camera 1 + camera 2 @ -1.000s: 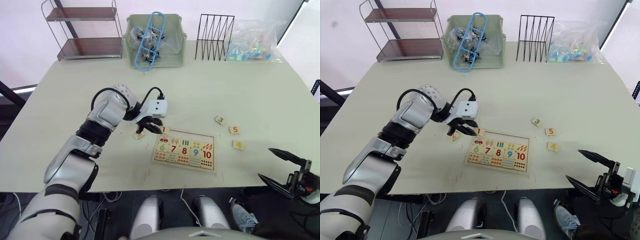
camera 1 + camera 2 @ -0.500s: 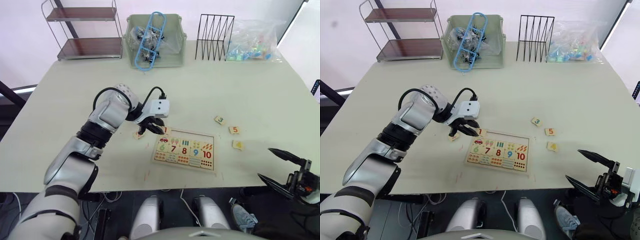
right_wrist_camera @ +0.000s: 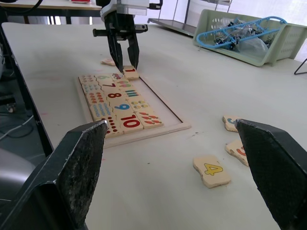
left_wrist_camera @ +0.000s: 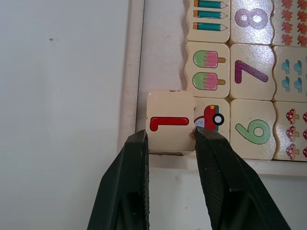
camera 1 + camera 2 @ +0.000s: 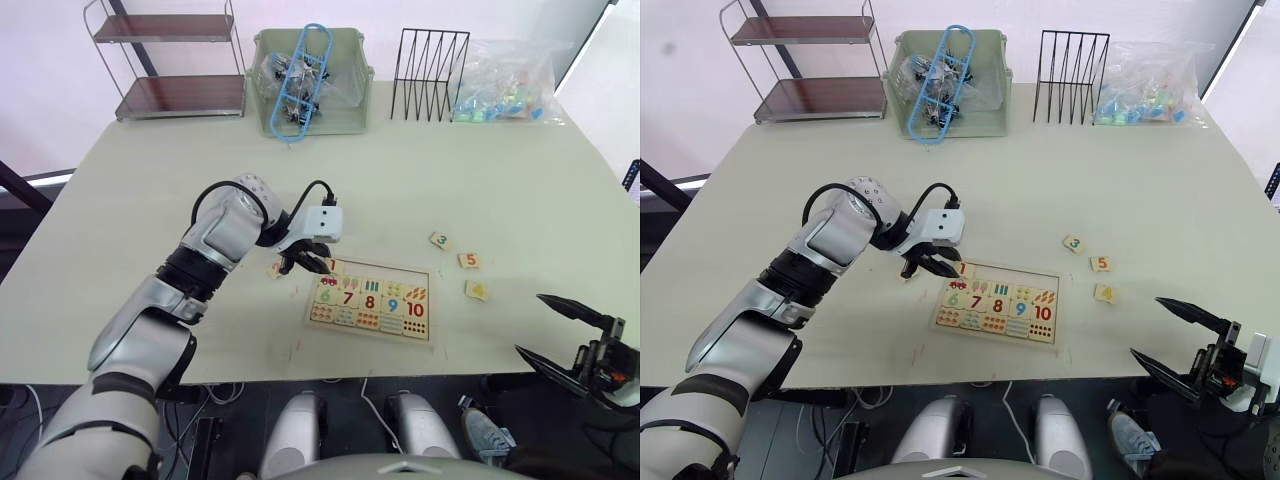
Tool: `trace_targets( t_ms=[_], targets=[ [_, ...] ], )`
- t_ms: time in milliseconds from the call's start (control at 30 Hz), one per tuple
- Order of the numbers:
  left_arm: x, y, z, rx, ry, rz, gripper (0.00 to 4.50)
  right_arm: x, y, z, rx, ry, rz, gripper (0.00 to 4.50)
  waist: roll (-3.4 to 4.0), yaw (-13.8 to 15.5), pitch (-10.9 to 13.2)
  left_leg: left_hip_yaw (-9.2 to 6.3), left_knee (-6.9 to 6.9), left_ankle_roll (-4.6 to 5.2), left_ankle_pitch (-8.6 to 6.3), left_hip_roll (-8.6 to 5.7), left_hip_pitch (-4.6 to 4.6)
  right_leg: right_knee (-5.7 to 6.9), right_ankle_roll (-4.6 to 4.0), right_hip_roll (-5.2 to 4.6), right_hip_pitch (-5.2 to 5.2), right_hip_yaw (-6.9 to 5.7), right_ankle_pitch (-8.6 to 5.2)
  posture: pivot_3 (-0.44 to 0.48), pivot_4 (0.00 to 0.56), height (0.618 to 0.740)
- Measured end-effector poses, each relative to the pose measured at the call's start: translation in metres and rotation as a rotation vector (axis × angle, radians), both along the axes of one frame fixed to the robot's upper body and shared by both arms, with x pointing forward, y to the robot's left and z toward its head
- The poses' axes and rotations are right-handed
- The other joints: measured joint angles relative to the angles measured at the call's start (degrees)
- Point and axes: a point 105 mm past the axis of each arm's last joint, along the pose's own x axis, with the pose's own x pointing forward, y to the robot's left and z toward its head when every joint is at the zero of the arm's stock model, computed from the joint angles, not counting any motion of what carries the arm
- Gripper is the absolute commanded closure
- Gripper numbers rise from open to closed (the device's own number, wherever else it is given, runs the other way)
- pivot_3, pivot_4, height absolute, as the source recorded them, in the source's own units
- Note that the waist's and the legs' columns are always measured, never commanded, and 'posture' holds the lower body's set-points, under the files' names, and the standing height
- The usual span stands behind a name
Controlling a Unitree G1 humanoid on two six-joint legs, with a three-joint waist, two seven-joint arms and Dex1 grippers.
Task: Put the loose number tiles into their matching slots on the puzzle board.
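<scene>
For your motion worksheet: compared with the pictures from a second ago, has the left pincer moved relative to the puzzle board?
Yes. The left pincer, shut on the 1 tile, has shifted slightly rightward, toward the board, over its far-left corner slot.

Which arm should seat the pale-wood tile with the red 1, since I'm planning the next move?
Left. The left gripper already pinches the red 1 tile at the wooden puzzle board's corner slot, while the right gripper hangs open off the table's near edge, far from it.
</scene>
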Motion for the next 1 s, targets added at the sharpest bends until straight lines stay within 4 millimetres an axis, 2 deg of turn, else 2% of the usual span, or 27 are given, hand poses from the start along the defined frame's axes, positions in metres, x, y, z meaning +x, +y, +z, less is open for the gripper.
trace_targets(
  t_ms=[1000],
  targets=[
    [0.0012, -0.0013, -0.0019, 0.005, -0.009, 0.001, 3.61, -0.003, 0.0002, -0.0018, -0.003, 0.011, -0.004, 0.0, 0.0, 0.0, 0.0, -0.25, 0.0, 0.0, 0.0, -0.01, 0.0, 0.01, 0.0, 0.0, 0.0, -0.01, 0.0, 0.0, 0.15, 0.74]
  ],
)
